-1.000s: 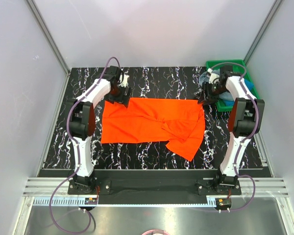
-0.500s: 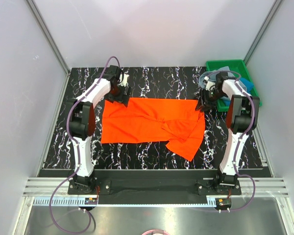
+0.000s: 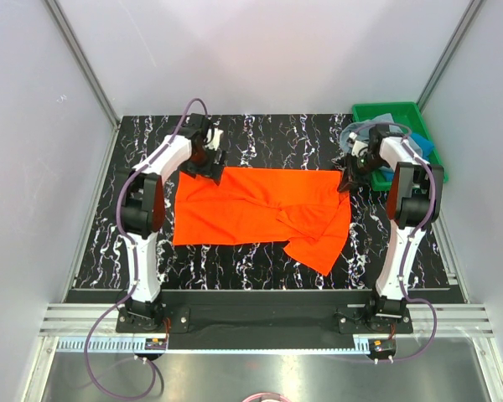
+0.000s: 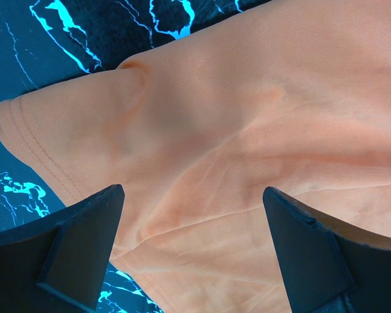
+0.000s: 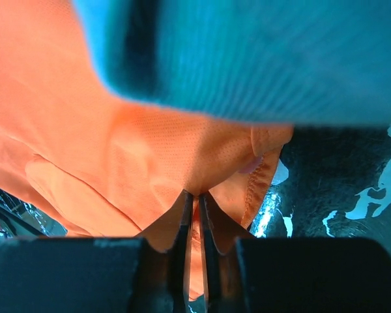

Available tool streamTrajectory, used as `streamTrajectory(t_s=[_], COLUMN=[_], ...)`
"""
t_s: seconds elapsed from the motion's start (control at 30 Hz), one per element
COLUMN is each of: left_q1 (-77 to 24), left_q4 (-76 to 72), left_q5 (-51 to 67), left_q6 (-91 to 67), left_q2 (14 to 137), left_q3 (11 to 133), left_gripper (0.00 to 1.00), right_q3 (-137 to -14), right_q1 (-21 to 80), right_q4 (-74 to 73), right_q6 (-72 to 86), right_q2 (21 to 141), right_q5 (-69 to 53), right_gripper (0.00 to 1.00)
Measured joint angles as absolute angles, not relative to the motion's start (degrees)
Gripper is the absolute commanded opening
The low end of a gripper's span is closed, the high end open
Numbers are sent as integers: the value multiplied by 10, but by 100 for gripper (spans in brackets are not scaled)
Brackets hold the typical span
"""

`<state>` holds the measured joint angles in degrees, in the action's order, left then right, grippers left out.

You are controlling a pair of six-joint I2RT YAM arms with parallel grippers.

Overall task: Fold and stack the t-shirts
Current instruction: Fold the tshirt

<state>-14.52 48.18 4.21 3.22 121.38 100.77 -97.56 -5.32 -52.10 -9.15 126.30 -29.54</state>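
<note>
A bright orange t-shirt lies spread across the black marbled table, its lower right part folded over and wrinkled. My left gripper hovers open over the shirt's far left corner. In the left wrist view its gripper has orange cloth below and nothing between the fingers. My right gripper sits at the shirt's far right corner. In the right wrist view this gripper is shut on a pinched fold of orange cloth. Grey-blue cloth and bright blue cloth lie in the tray.
A green plastic tray stands at the table's far right corner, just behind my right arm. A blurred blue-green shape fills the top of the right wrist view. Grey walls enclose the table on three sides.
My right gripper has moved down onto the shirt's far right corner and closed on a fold of it. The left gripper stays open.
</note>
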Motion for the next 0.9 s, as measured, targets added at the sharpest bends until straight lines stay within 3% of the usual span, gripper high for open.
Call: streamTrajectory(t_s=[0.9], left_q1=[-154], left_q4=[481], left_q5=[24], left_q6=[32], left_q2=[1245], left_q3=[973], left_gripper=[94], right_q3=[-1135], right_q1=[-66], right_q4=[-505], right_q6=[-76], right_q2=[1359], right_q5=[-294], right_gripper=[4])
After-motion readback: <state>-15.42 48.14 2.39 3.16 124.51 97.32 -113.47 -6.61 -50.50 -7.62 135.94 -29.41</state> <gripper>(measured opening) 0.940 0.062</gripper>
